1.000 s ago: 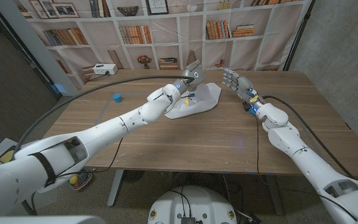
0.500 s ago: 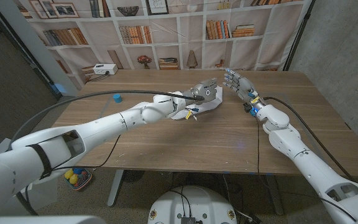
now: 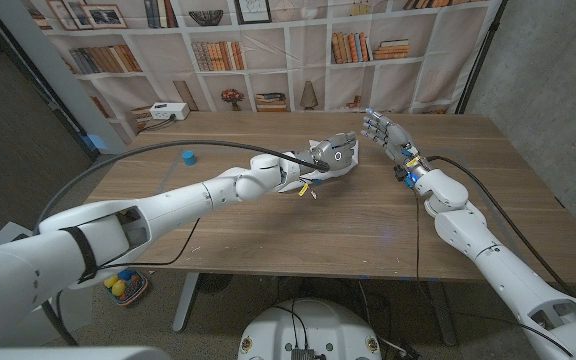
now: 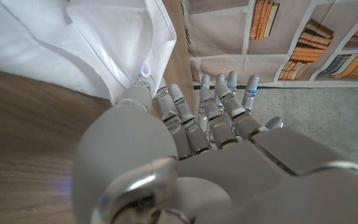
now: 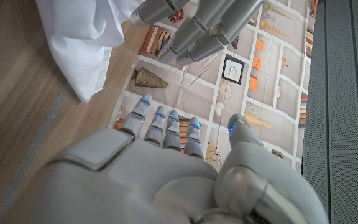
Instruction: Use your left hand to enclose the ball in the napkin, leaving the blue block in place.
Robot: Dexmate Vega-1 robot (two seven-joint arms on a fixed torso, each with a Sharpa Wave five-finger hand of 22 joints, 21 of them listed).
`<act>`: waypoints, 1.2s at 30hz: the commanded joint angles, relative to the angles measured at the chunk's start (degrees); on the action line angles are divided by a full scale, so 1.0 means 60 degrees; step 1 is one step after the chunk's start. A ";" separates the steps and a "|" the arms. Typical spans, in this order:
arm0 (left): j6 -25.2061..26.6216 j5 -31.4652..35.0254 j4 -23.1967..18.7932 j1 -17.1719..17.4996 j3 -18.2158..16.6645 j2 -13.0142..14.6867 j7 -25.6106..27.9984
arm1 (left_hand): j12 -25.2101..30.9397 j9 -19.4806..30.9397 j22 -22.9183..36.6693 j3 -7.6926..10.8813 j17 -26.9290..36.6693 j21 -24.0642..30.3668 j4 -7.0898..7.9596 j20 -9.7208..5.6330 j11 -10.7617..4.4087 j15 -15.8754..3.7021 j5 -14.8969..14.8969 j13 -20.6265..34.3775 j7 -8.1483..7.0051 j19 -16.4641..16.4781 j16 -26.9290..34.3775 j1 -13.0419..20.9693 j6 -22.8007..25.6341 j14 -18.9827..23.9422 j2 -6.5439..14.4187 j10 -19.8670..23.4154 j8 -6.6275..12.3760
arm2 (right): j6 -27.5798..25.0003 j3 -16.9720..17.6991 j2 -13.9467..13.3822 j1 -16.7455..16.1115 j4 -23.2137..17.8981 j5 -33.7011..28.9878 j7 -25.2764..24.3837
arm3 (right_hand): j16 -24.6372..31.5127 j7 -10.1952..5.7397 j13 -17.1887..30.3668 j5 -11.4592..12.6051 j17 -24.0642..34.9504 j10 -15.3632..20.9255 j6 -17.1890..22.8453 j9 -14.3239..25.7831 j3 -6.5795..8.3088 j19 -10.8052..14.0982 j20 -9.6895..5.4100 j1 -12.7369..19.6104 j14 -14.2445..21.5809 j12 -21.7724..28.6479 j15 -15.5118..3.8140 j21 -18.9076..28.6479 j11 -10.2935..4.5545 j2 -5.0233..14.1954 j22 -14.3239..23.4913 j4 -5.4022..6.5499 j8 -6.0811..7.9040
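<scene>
My left hand [image 3: 332, 152] is over the white napkin [image 3: 311, 170] at mid table, fingers straight and close together. In the left wrist view its thumb [image 4: 135, 96] presses a raised fold of the napkin [image 4: 98, 43] against the fingers, so the hand pinches the cloth. The right wrist view has the napkin [image 5: 82, 37] hanging from the left hand's fingers [image 5: 191, 25]. No ball shows on the table. The blue block [image 3: 188, 157] stands far off on the table's left part. My right hand [image 3: 378, 128] stands upright and open just right of the napkin, holding nothing.
A white box [image 3: 167, 112] sits at the table's far left edge. A black cable [image 3: 118, 160] arcs over the table's left side along my left arm. A bookshelf backdrop [image 3: 268, 40] stands behind the table.
My left hand has swung right across the napkin and dropped lower. The napkin, spread wide a second ago, is now bunched into a smaller heap under the hand. The right hand has barely moved.
</scene>
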 commanded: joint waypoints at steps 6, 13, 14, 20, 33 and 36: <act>-0.0282 -0.1662 0.0572 0.0082 0.0240 -0.0162 0.0967 | -0.0826 0.0057 0.0035 -0.1528 0.0104 -0.0365 0.0942 0.0243 -0.0024 -0.1579 0.1279 0.0344 -0.0939 -0.0047 -0.0437 -0.2320 -0.5310 -0.0800 -0.1356 -0.2342 -0.2388 | 0.0134 -0.0048 -0.0002 0.0112 0.0102 -0.0049 -0.0005 | 0.0063 0.0011 0.0018 0.0011 0.0024 0.0009 0.0076 0.0008 -0.0002 0.0051 0.0031 -0.0058 0.0043 -0.0012 0.0137 0.0023 -0.0020 0.0036 0.0017 -0.0023 -0.0005; -0.0329 -0.1889 0.0359 0.0203 0.0152 -0.0066 0.0838 | -0.0930 0.0042 0.0046 -0.2261 0.0157 -0.0648 0.1284 0.0505 -0.0006 -0.1287 0.1401 0.0399 -0.0895 -0.0344 -0.0496 -0.3068 -0.7380 -0.1593 -0.1652 -0.3465 -0.2448 | 0.0151 -0.0095 0.0071 0.0252 0.0279 -0.0037 0.0083 | 0.0059 -0.0006 0.0018 0.0011 0.0020 0.0005 0.0076 0.0007 -0.0009 0.0042 0.0042 -0.0061 0.0039 -0.0014 0.0144 0.0018 -0.0032 0.0026 0.0017 -0.0026 -0.0007; -0.0329 -0.1906 0.0304 0.0222 0.0133 -0.0049 0.0779 | -0.0945 0.0042 0.0047 -0.2291 0.0159 -0.0665 0.1298 0.0523 0.0024 -0.1263 0.1400 0.0400 -0.0893 -0.0371 -0.0497 -0.3094 -0.7469 -0.1633 -0.1660 -0.3544 -0.2449 | 0.0157 -0.0097 0.0075 0.0264 0.0295 -0.0039 0.0092 | 0.0059 -0.0001 0.0018 0.0011 0.0020 0.0009 0.0075 0.0007 -0.0010 0.0040 0.0048 -0.0060 0.0038 -0.0012 0.0148 0.0017 -0.0031 0.0024 0.0017 -0.0028 -0.0007; -0.0712 -0.2404 -0.0280 0.0346 -0.0133 0.0070 -0.0263 | -0.1015 0.0037 0.0050 -0.2580 0.0152 -0.0851 0.1432 0.0704 0.0150 -0.1023 0.1391 0.0400 -0.0832 -0.0696 -0.0536 -0.3375 -0.7881 -0.2097 -0.1753 -0.4109 -0.2375 | 0.0200 -0.0098 0.0090 0.0306 0.0314 -0.0047 0.0122 | 0.0059 0.0002 0.0018 0.0012 0.0016 0.0010 0.0069 0.0007 -0.0015 0.0038 0.0043 -0.0059 0.0045 -0.0013 0.0146 0.0015 -0.0032 0.0015 0.0017 -0.0033 -0.0011; 0.0492 -0.2777 -0.2717 0.1630 -0.1569 0.0694 -0.2160 | -0.0458 0.0117 0.0034 -0.1932 -0.0006 -0.0897 0.0864 0.0562 -0.0042 -0.1430 0.1809 0.0257 -0.0948 -0.0386 -0.0377 -0.2100 -0.6103 -0.1516 -0.0725 -0.3422 -0.1762 | 0.0148 -0.0108 0.0056 0.0278 0.0116 -0.0089 0.0050 | 0.0064 -0.0002 0.0018 0.0016 0.0014 0.0007 0.0075 0.0007 -0.0017 0.0051 0.0045 -0.0059 0.0057 -0.0015 0.0151 0.0019 -0.0045 0.0025 0.0017 -0.0032 -0.0010; 0.0872 -0.2282 -0.3136 0.1966 -0.1796 0.0747 -0.2867 | -0.0468 0.0176 0.0037 -0.2050 -0.0001 -0.0968 0.0919 0.0661 -0.0038 -0.1303 0.1791 0.0236 -0.0939 -0.0483 -0.0395 -0.2274 -0.5580 -0.1558 -0.0792 -0.3488 -0.1588 | 0.0153 -0.0134 0.0033 0.0278 0.0105 -0.0104 0.0097 | 0.0068 -0.0003 0.0018 0.0017 0.0014 0.0018 0.0074 0.0007 -0.0014 0.0056 0.0038 -0.0056 0.0066 -0.0011 0.0148 0.0020 -0.0034 0.0034 0.0017 -0.0031 -0.0011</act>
